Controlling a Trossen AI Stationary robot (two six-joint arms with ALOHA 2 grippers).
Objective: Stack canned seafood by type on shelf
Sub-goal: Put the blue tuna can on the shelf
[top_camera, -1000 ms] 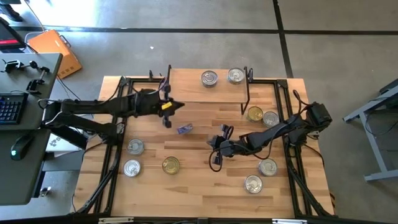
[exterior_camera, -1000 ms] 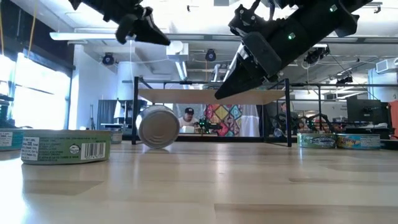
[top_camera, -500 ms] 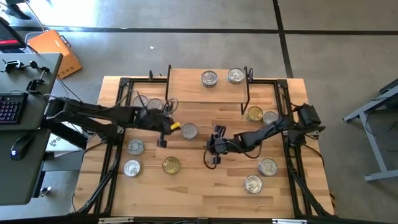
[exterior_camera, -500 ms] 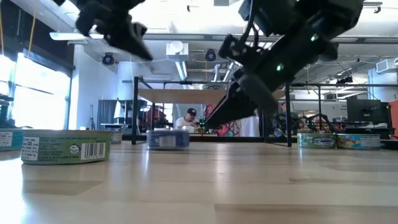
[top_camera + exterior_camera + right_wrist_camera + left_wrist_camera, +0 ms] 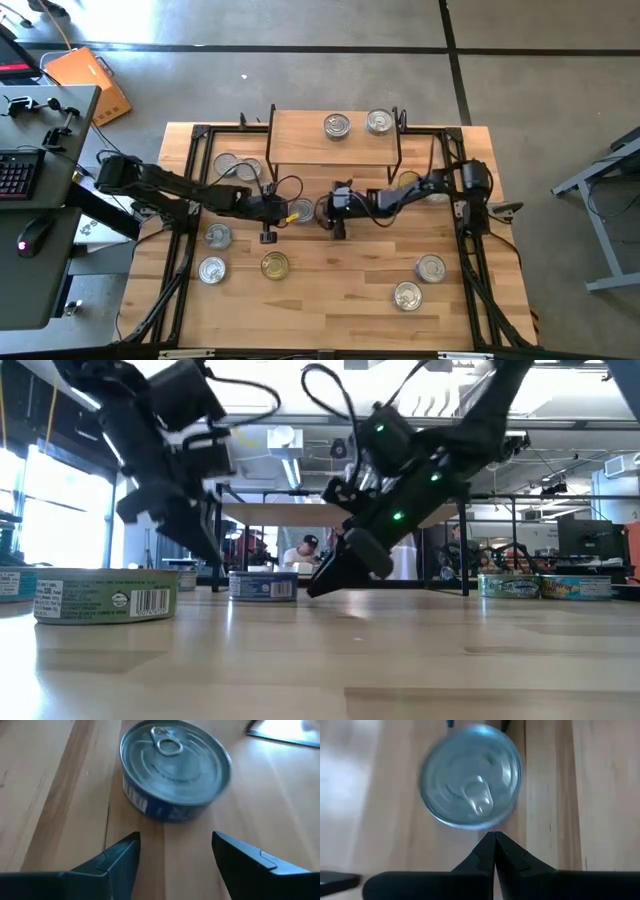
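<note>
a blue-labelled tin is seen lying flat on the table, in front of the shelf. the right gripper is spread open before it; the left gripper is pinched closed beside it, empty.

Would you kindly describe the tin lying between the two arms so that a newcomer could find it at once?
Start at the small raised light-wood shelf at the table's far edge, then look just in front of it at the table's middle. There a flat round silver-lidded tin with a blue side label lies alone between the shut left hand and the open right hand, unlike the tins grouped elsewhere.
</note>
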